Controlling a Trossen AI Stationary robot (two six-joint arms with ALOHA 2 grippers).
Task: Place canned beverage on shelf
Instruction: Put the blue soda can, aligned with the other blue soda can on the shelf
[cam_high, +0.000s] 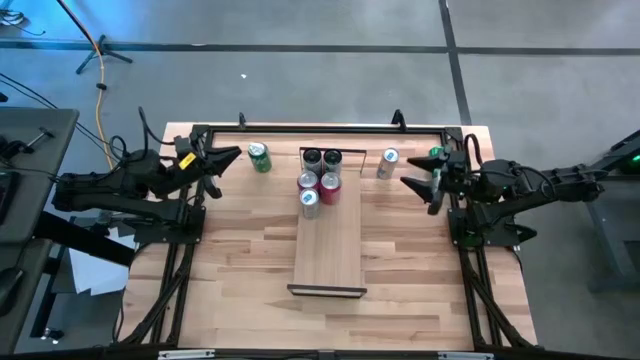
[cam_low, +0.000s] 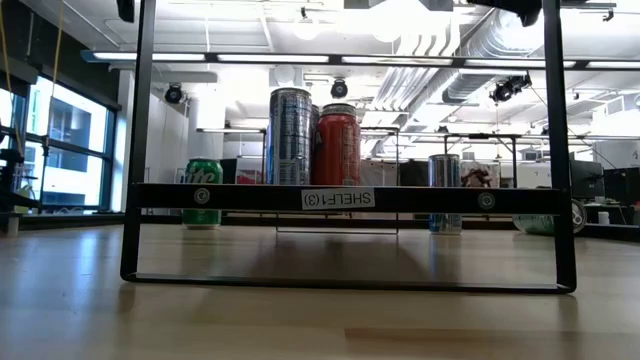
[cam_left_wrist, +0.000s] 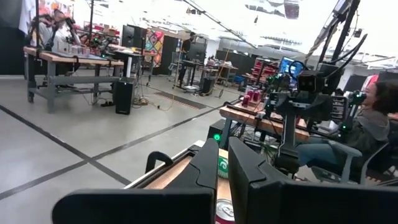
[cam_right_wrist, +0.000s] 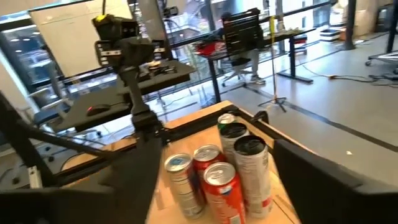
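The shelf (cam_high: 330, 250), a long pale board with dark end frames, lies mid-table, running from near to far. Several cans (cam_high: 318, 178) stand upright in a cluster on its far end: dark-topped, red and silver ones (cam_right_wrist: 214, 168). A green can (cam_high: 259, 157) stands on the tabletop left of the shelf. A silver can (cam_high: 387, 163) stands on the tabletop to its right. My left gripper (cam_high: 238, 153) hangs shut above the table, left of the green can. My right gripper (cam_high: 410, 172) hangs open just right of the silver can, pointing level toward the cans, with nothing between its fingers.
A black rail (cam_high: 320, 127) runs along the table's far edge. The shelf's near end frame (cam_low: 340, 198) stands toward the table's near edge. Bare tabletop (cam_high: 240, 260) lies on both sides of the shelf's near half. A person (cam_left_wrist: 373, 124) sits beyond the table.
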